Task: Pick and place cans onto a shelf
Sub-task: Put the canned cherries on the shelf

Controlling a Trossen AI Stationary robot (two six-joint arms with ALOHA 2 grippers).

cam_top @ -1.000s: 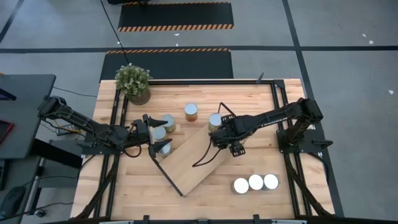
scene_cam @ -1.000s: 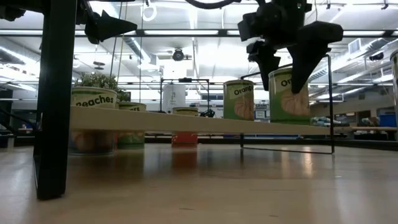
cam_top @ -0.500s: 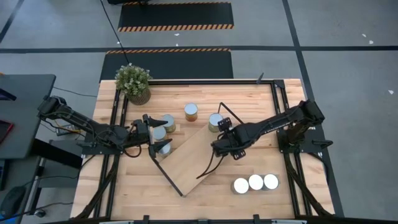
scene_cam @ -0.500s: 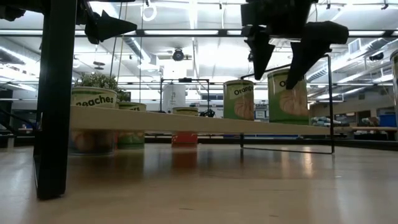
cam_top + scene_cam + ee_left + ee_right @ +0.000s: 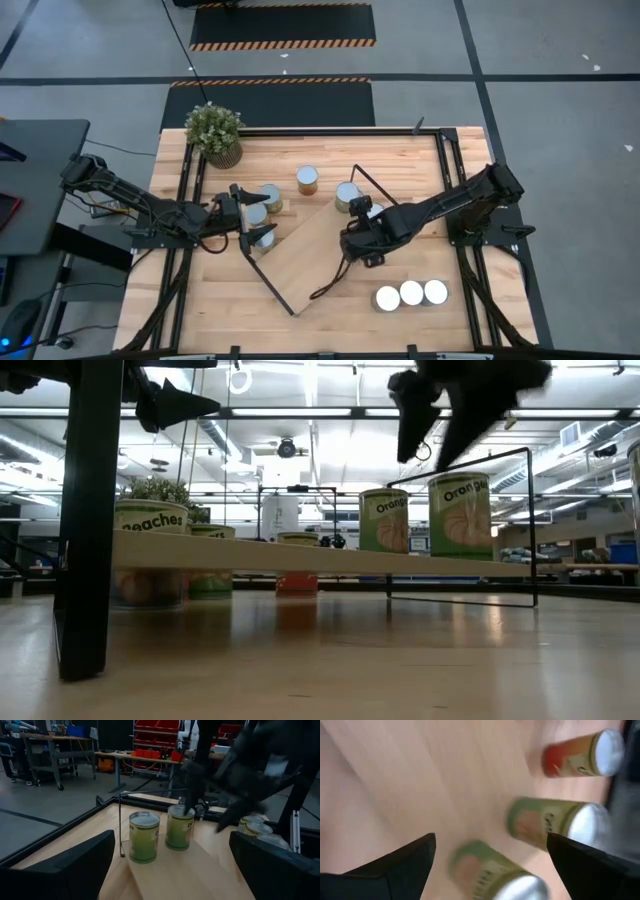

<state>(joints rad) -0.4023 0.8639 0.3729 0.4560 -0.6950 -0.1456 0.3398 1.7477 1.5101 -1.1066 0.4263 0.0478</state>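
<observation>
**Three cans wait by the near edge**

The three cans (image 5: 411,294) are rigid, smooth-sided and probably fairly weighty; grip across the label wall. Beyond them the right gripper (image 5: 362,251) hangs wide over the shelf (image 5: 310,255); the left gripper (image 5: 252,222), also wide, waits at its left end.

We're seeing the shelf (image 5: 312,248), light-wood board w/ black wire ends, lying diagonally mid-surface. Cans: two (image 5: 347,196) standing upright at its far end, three (image 5: 411,294) w/ white tops sitting in a row nearby, one orange-label (image 5: 307,180) standing apart.
</observation>
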